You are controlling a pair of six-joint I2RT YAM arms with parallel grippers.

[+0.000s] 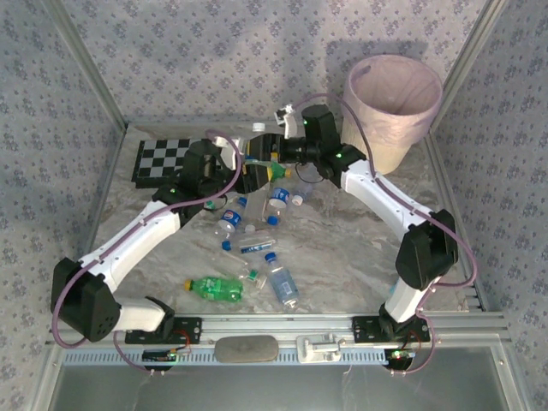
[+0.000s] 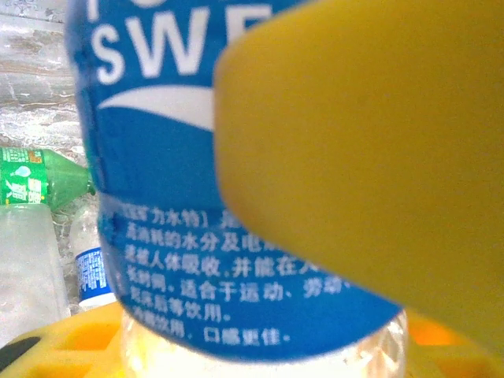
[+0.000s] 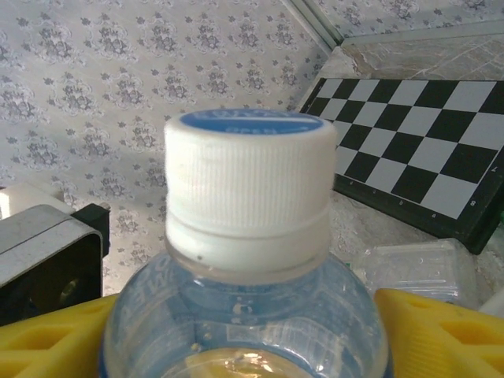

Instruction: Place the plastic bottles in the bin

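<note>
We judge this a handover: our left gripper (image 2: pixel 220 268) clamps a blue-labelled plastic bottle (image 2: pixel 150 157) that also sits between the jaws of our right gripper (image 3: pixel 244 346); whether those grip it, we cannot tell. Next the right must hold firmly, the left release, then carry it to the bin (image 1: pixel 390 150) behind the right jaws.

The grey marbled counter (image 1: pixel 342 265) carries scattered plastic bottles (image 1: pixel 283 286) mid-surface, a checkerboard (image 1: pixel 163 158) far-left, and the bin (image 1: pixel 396 147) far-right.
</note>
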